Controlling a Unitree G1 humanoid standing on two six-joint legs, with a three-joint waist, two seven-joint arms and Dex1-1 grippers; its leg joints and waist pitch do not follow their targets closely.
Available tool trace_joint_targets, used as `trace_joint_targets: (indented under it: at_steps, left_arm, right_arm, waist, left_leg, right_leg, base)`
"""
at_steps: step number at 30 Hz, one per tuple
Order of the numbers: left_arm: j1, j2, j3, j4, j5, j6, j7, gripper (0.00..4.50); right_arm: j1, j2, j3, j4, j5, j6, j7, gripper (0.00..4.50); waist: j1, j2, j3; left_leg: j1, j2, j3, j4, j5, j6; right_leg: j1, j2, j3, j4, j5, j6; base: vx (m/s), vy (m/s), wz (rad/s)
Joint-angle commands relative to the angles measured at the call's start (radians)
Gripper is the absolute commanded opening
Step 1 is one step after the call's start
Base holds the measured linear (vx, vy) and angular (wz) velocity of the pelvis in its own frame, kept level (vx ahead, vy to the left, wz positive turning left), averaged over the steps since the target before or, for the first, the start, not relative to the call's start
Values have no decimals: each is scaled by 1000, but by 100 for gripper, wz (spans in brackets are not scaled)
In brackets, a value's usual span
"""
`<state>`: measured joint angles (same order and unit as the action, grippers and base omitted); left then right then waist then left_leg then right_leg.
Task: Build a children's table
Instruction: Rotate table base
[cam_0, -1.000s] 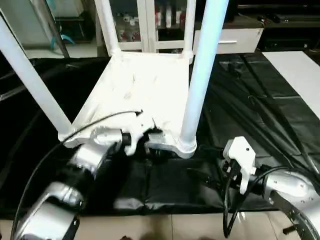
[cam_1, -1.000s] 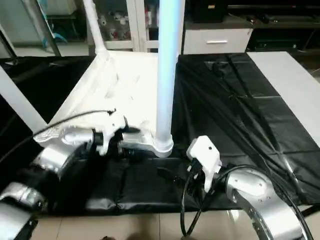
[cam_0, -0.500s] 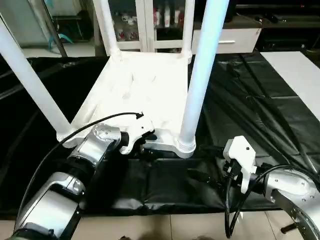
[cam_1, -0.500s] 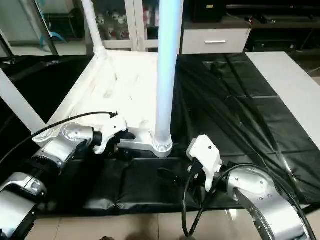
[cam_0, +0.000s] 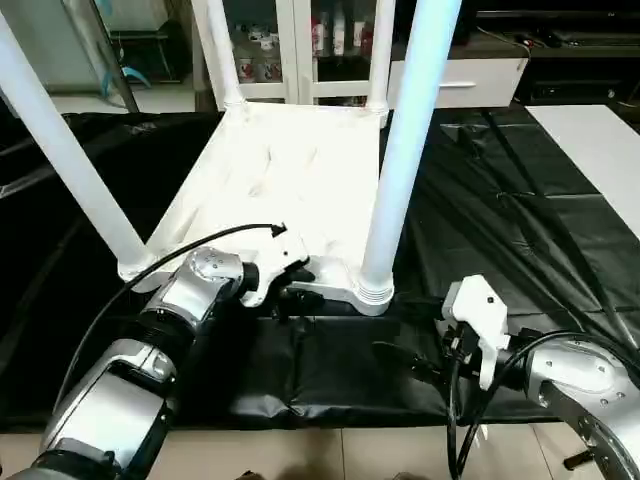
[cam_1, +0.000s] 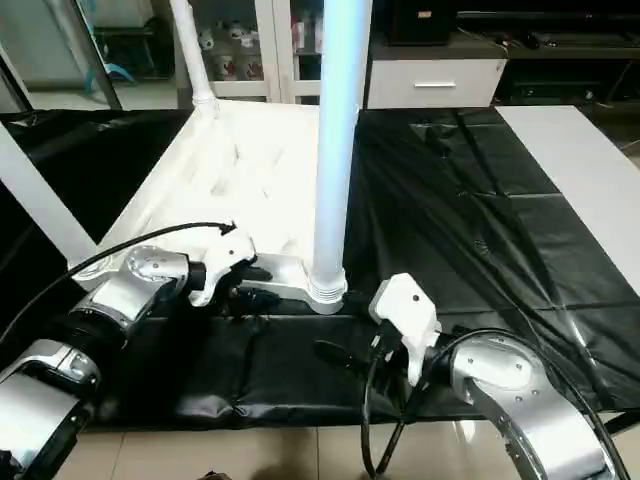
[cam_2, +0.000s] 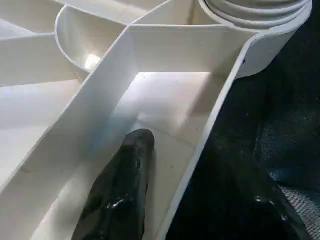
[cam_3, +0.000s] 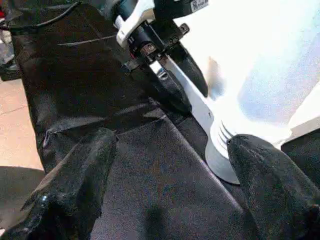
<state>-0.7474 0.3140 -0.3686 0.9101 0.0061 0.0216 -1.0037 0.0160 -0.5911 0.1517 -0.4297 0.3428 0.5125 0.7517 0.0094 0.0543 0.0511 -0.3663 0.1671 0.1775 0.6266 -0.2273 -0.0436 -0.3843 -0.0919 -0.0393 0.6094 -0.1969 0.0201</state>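
**Inverted Table: Grip Points at the Near Rim**

The children's table (cam_0: 290, 180) lies upside down on the black-covered work surface (cam_0: 520, 220), with its legs (cam_0: 400, 150) seated in the corner sockets and standing upright. Judged by appearance, the plastic is stiff, light and smooth. Take hold at the ribbed rim, not on the tapered legs.

The left gripper (cam_0: 287, 295) straddles the near rim beside the nearest leg. One finger (cam_2: 122, 195) sits inside a rib pocket, the other outside; whether they have clamped cannot be told.

The right gripper (cam_3: 165, 200) hangs near the table's corner, jaws wide apart and empty.

The left wrist view exposes the rib pocket. The right wrist view shows the left gripper from outside.
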Motion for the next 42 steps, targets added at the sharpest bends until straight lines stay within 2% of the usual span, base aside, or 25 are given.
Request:
trace_joint_targets:
  at_steps: [1,5,6,8,11,12,16,17,18,21,22,23,24,25,27,28,29,30,31,32,34,35,38,41,42]
  left_arm:
    - [-5,3,7,16,18,42,3,155]
    - [1,-3,26,20,12,81,27,130]
    - [15,-6,65,0,-11,138,88,118]
    - [23,-5,81,-13,-17,162,121,112]
    - [66,4,130,-71,-10,244,268,101]
    - [83,8,142,-94,-3,263,311,98]
    - [137,17,167,-167,21,314,396,95]
    - [179,18,178,-230,34,349,416,93]
    - [179,18,178,-230,34,349,416,93]
    - [230,18,185,-313,48,392,428,89]
    - [271,16,186,-379,55,416,428,87]
    - [318,14,170,-465,43,397,394,84]
    - [318,14,170,-465,43,397,394,82]
    - [343,13,158,-511,34,380,372,82]
    - [346,12,157,-518,32,377,369,81]
    - [396,5,98,-623,-41,297,263,81]
    - [410,5,77,-654,-66,279,229,80]
    - [419,5,62,-678,-83,283,207,80]
    - [419,5,62,-678,-83,283,207,79]
    - [426,2,58,-702,-92,303,204,77]
    - [427,-6,66,-718,-98,329,212,77]
    - [429,-21,84,-742,-113,382,212,110]
    - [434,-28,93,-778,-115,425,196,144]
    - [426,-11,76,-775,-89,377,192,168]
    - [417,5,67,-765,-84,359,179,176]
  right_arm:
    - [-5,-4,3,-11,-3,1,7,391]
    - [-6,0,3,-5,-8,1,-4,391]
    - [-16,15,0,24,-39,6,-51,391]
    - [-23,25,-4,39,-55,5,-76,391]
    - [-38,51,-22,69,-70,11,-126,391]
    - [-41,57,-25,74,-72,13,-136,391]
    - [-47,68,-31,82,-76,19,-156,391]
    - [-48,71,-32,86,-77,22,-162,391]
    - [-48,71,-32,86,-77,22,-162,391]
    - [-52,75,-33,94,-82,28,-171,391]
    - [-55,79,-36,103,-86,31,-178,391]
    - [-63,83,-38,117,-90,34,-187,391]
    - [-63,83,-38,117,-90,34,-187,391]
    - [-68,85,-39,124,-92,35,-191,391]
    - [-69,85,-40,125,-92,36,-192,391]
    - [-88,90,-42,150,-98,36,-197,391]
    - [-94,89,-44,155,-99,35,-195,391]
    - [-97,86,-45,157,-98,34,-190,391]
    - [-97,86,-45,157,-98,34,-190,391]
    - [-98,79,-47,156,-97,31,-184,391]
    - [-97,74,-48,156,-94,28,-177,391]
    - [-96,67,-47,155,-93,24,-169,391]
    - [-94,59,-47,155,-91,20,-159,391]
    - [-92,52,-47,155,-90,16,-146,391]
    - [-92,49,-46,156,-91,12,-137,391]
  waist:
    - [4,-16,-60]
    - [0,-17,-57]
    - [-2,-17,-57]
    - [-10,-16,-55]
    - [-21,-18,-55]
    - [-30,-18,-55]
    - [-51,-19,-53]
    - [-56,-24,-54]
    - [-60,-20,-53]
    - [-59,-18,-50]
    - [-60,-29,-51]
    - [-55,-24,-53]
    - [-58,-21,-51]
    - [-54,-18,-52]
    - [-47,-19,-52]
    - [-39,-29,-53]
    - [-34,-28,-55]
    - [-25,-25,-56]
    - [-25,-25,-56]
    - [-5,-24,-57]
    - [12,-24,-55]
    - [21,-25,-56]
    - [21,-28,-56]
    - [18,-30,-57]
    - [17,-35,-57]
  left_leg:
    - [5,58,-21,-88,-136,72]
    - [2,57,-23,-90,-147,68]
    - [3,57,-22,-90,-153,66]
    - [2,55,-22,-91,-172,53]
    - [-5,54,-26,-91,-177,50]
    - [-11,53,-29,-93,-174,52]
    - [-9,50,-30,-91,-190,63]
    - [-9,49,-28,-90,-195,66]
    - [-6,50,-29,-90,-192,70]
    - [-4,53,-28,-92,-200,70]
    - [-4,57,-28,-93,-196,69]
    - [-4,61,-32,-95,-179,72]
    - [-8,59,-30,-95,-175,76]
    - [2,57,-26,-93,-190,75]
    - [0,58,-26,-95,-190,71]
    - [1,59,-26,-96,-176,74]
    - [-1,61,-25,-96,-154,78]
    - [6,61,-22,-94,-138,80]
    - [6,61,-22,-94,-138,80]
    - [24,62,-10,-89,-118,82]
    - [18,65,-5,-93,-109,79]
    - [22,65,-1,-94,-111,69]
    - [15,62,-1,-95,-116,54]
    - [13,60,-2,-95,-124,57]
    - [11,60,-2,-94,-119,58]
  right_leg:
    - [45,-57,40,-65,-81,-310]
    - [47,-58,39,-68,-110,-306]
    - [47,-58,39,-68,-119,-304]
    - [44,-57,39,-72,-163,-302]
    - [48,-57,37,-74,-188,-290]
    - [54,-57,34,-71,-193,-282]
    - [49,-53,32,-78,-218,-272]
    - [47,-51,32,-82,-238,-265]
    - [44,-51,33,-84,-246,-264]
    - [39,-49,32,-87,-268,-259]
    - [40,-51,34,-84,-259,-263]
    - [41,-56,34,-80,-248,-266]
    - [38,-52,34,-82,-241,-265]
    - [31,-47,33,-85,-242,-267]
    - [33,-49,34,-84,-233,-268]
    - [33,-51,35,-80,-225,-263]
    - [33,-52,35,-77,-193,-265]
    - [29,-49,36,-75,-164,-270]
    - [29,-49,36,-75,-164,-270]
    - [17,-44,40,-72,-104,-284]
    - [24,-46,39,-69,-105,-276]
    - [22,-46,40,-68,-112,-267]
    - [27,-49,40,-68,-131,-251]
    - [28,-50,40,-72,-144,-235]
    - [29,-50,40,-72,-139,-231]
  base:
    - [0,0,0]
    - [0,0,0]
    - [0,0,0]
    - [0,0,0]
    - [0,0,0]
    - [0,0,0]
    - [0,0,0]
    - [0,0,0]
    - [0,0,0]
    - [0,0,0]
    - [0,0,0]
    - [0,0,0]
    - [0,0,0]
    - [0,0,0]
    - [0,0,0]
    - [0,0,0]
    - [0,0,0]
    - [0,0,0]
    - [0,0,0]
    - [0,0,0]
    - [0,0,0]
    - [0,0,0]
    - [0,0,0]
    - [0,0,0]
    - [0,0,0]
